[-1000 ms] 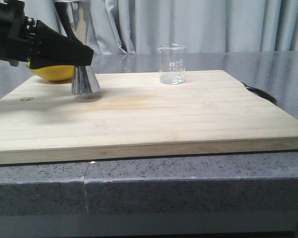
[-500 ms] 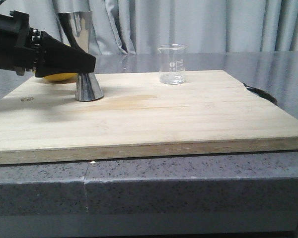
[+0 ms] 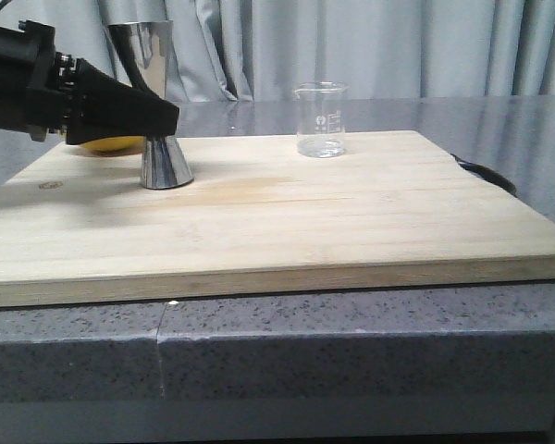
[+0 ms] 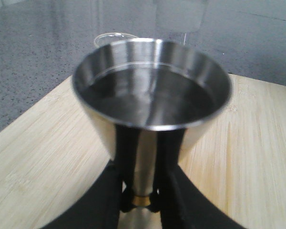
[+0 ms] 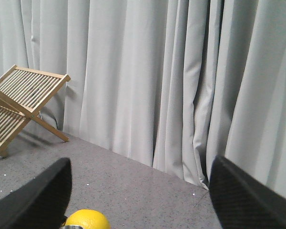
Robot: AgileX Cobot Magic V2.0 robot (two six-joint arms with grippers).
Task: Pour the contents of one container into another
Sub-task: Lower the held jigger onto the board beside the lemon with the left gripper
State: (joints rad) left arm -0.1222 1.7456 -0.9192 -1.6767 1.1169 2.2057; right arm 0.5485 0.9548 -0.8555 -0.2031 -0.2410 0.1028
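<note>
Grey curtains hang behind a speckled counter (image 3: 351,342) carrying a pale wooden board (image 3: 305,222). Near its back edge stands the beaker (image 3: 320,120), upright; thin glass, light and breakable, I'd take it gently around the wall. Well apart, at the board's left, the steel jigger (image 3: 157,111) stands with the left gripper (image 4: 142,202) fingers clenched on its narrow gold-banded waist, the sensible hold on slick metal. A lemon (image 3: 111,142) sits behind. The right gripper (image 5: 138,200) fingers are spread wide, empty. Open board lies between the vessels.
</note>
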